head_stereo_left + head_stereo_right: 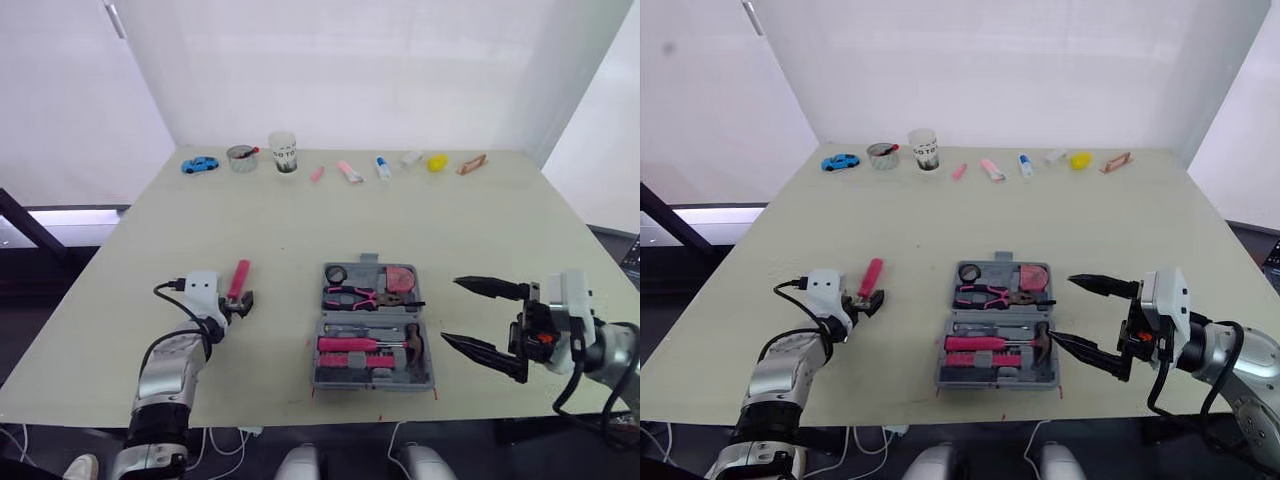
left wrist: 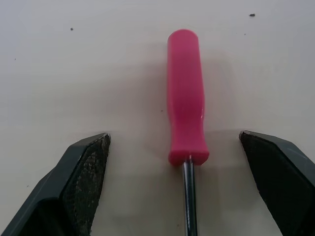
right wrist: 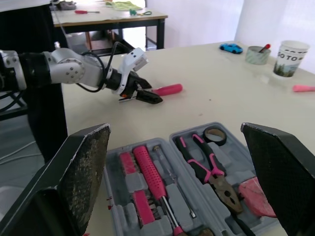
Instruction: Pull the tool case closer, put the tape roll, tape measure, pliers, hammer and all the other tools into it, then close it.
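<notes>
The robot's left end effector (image 1: 243,302), wide open, straddles the pink-handled steel screwdriver (image 2: 185,98), which lies along its fingers (image 2: 83,167), handle pointing away, on the pale surface (image 1: 300,220) left of the open grey plastic tool case (image 1: 372,383).

Dark letters reading "OTO" are printed on the white cup (image 3: 293,59). The smaller marks beneath them cannot be read.

Looks like a robotics test lab. Has bare white walls (image 1: 380,70) closing in a pale tabletop (image 1: 300,230). Keeps unrelated props in a row along the far edge, among them a blue toy car (image 1: 200,164) and a paper cup (image 1: 284,153). Shows loose cables (image 1: 232,440) below the near edge and a second table (image 3: 108,17) with scattered tools behind.
</notes>
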Robot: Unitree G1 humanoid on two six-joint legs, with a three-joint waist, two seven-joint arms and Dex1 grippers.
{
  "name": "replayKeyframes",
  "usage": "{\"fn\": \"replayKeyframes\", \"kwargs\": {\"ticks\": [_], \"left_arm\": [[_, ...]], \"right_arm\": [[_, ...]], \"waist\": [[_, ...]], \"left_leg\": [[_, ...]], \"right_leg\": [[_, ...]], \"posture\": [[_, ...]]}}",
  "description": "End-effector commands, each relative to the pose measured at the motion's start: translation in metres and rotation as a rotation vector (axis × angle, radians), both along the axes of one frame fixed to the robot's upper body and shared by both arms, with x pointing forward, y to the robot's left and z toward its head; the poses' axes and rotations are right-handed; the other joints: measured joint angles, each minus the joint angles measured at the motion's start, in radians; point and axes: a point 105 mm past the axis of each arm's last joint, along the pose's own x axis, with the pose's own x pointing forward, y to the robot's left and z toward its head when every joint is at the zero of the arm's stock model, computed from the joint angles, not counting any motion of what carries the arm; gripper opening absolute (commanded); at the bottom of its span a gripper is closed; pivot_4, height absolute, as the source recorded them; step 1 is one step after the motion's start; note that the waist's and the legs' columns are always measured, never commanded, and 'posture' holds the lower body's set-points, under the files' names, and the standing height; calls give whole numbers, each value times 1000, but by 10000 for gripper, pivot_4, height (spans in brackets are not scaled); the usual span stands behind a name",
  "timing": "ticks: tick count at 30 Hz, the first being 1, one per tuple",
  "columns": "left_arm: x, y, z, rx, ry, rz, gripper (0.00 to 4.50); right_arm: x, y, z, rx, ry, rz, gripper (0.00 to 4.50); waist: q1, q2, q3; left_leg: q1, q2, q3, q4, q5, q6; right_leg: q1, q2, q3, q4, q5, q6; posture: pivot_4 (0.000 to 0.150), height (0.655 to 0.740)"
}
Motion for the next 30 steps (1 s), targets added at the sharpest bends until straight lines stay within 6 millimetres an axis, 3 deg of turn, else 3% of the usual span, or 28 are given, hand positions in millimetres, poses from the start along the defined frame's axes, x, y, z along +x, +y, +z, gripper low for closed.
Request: {"fn": "replayKeyframes", "kwargs": {"ticks": [1, 6, 9, 11, 20, 26, 30], "left_arm": [[4, -1, 11, -21, -34, -7, 31392], [2, 0, 12, -23, -36, -3, 4618], [-2, -2, 12, -27, -37, -15, 4220], [-12, -15, 9, -34, -22, -73, 4220], [-80, -76, 7, -95, -3, -105, 4220], [-109, -71, -5, -110, 52, 56, 4220], [-118, -85, -9, -162, 69, 65, 4220]], "right_arm": [[1, 3, 7, -2, -29, 21, 45000], [2, 6, 4, -3, -25, 24, 45000], [2, 7, 4, -1, -26, 22, 45000], [2, 7, 4, 2, -26, 21, 45000], [1, 11, 0, 21, -19, 26, 45000], [2, 13, -2, 27, -18, 32, 45000], [3, 13, -3, 28, -17, 35, 45000]], "waist": [[-1, 0, 0], [-1, 0, 0], [-2, 0, 0], [-3, 0, 0], [-4, -1, 1], [-4, -1, 1], [-4, -1, 1]], "left_leg": [[0, 0, 0, 0, 0, 0], [0, 0, 0, 0, 0, 0], [0, 0, 0, 0, 0, 0], [0, 0, 0, 0, 0, 0], [-1, 2, 0, -1, 0, 0], [1, 1, 0, 0, 0, 0], [1, 0, 0, 0, 0, 0]], "right_leg": [[0, 0, 0, 0, 0, 0], [0, 0, 0, 0, 0, 0], [0, 0, 0, 0, 0, 0], [0, 0, 0, 0, 0, 0], [0, -3, 1, 0, 0, 0], [0, -1, 1, 0, -2, -4], [0, -1, 1, 0, -2, -4]], "posture": [[1500, 7400], [1500, 7400], [1500, 7400], [1500, 7400], [1500, 7400], [1500, 7400], [1500, 7400]]}}
